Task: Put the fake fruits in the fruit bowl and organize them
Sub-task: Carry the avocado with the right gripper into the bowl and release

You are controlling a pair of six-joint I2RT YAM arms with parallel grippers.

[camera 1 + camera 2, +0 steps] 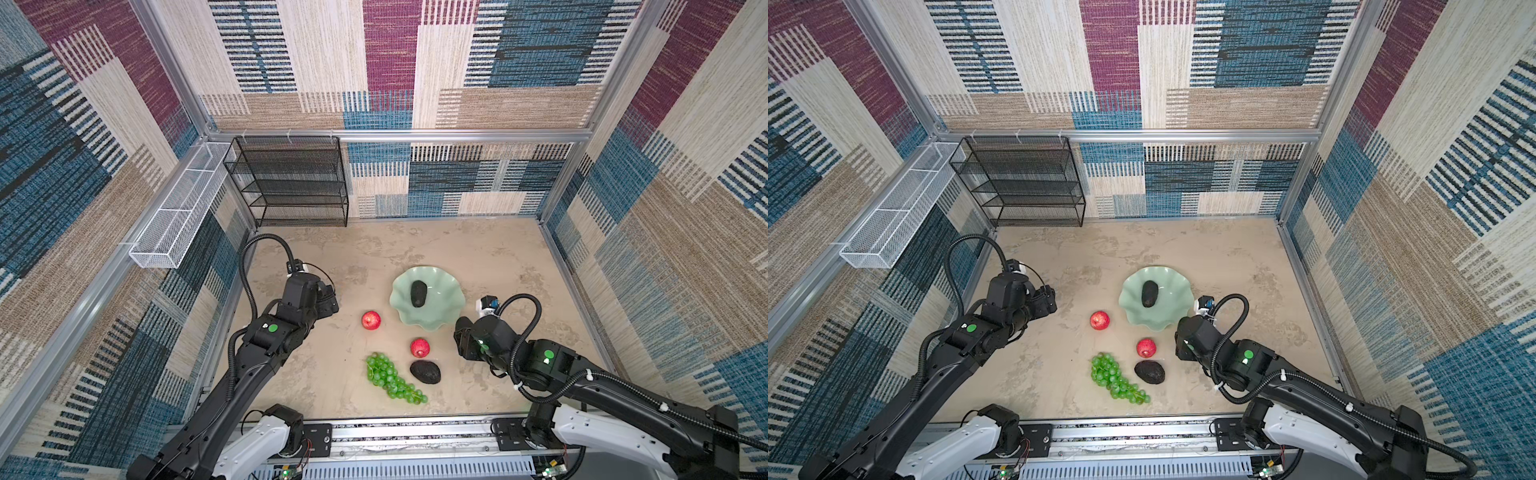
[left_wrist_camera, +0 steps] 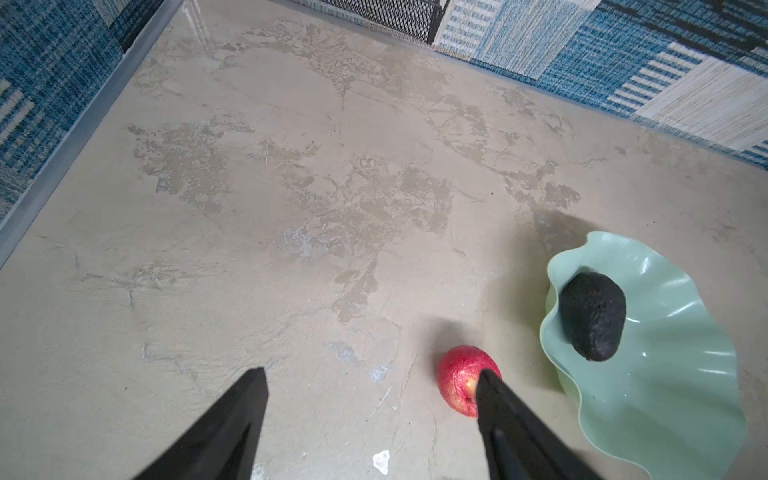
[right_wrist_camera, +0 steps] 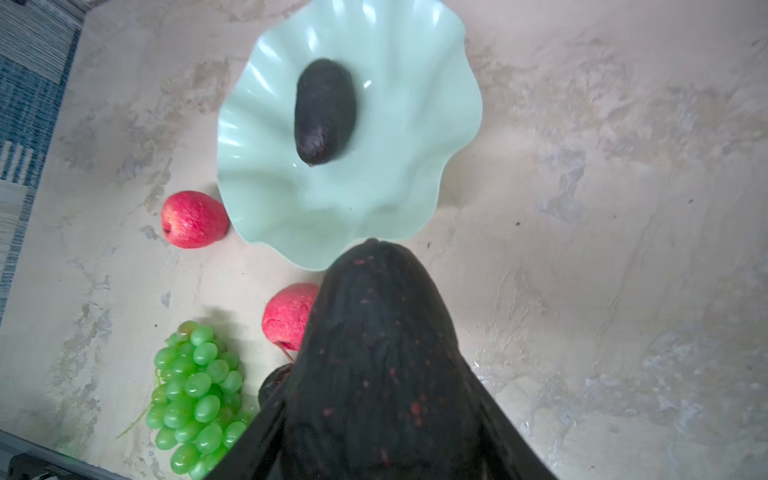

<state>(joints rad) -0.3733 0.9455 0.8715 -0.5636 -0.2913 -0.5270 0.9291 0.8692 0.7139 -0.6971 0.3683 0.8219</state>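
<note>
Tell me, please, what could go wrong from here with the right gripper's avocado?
The right gripper holds an avocado close to the wavy rim of the fruit bowl; a low approach could bump the bowl. Dropped onto the other avocado already lying inside, it may roll out. The open left gripper is well clear of the apples and unlikely to nudge one away.

Robot lab test cell, folks: aluminium framing [image 1: 415, 135] boxes in patchwork-print walls [image 1: 498, 62], two robot arms [image 1: 249, 365] sit bolted to a rail [image 1: 415, 434] along the near edge of the bench [image 1: 457, 249].
</note>
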